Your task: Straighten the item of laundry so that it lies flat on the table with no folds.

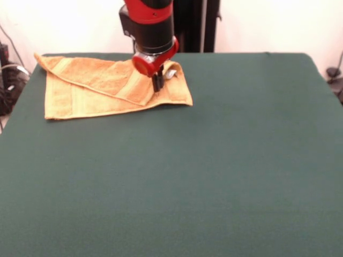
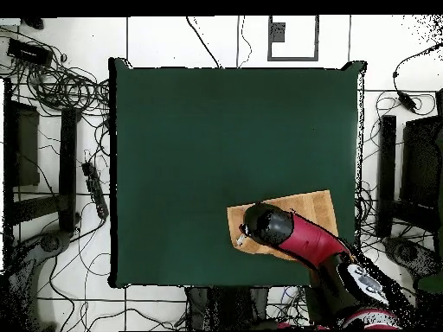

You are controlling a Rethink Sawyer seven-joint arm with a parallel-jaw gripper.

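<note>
The folded orange-tan terry towel (image 1: 102,85) is lying at one corner of the dark green cloth-covered table (image 1: 214,160). The red-and-black arm's gripper (image 1: 157,83) is pressing down at its fold edge; it is closed, not spread. Catching both layers would likely be dragging the fold along rather than opening it.

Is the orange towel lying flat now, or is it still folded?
Folded. In the front view, one part of the towel lies diagonally over the lower layer on the table.

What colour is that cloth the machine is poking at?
The towel is orange-tan, with woven border bands in the same colour; it shows best in the front view.
</note>
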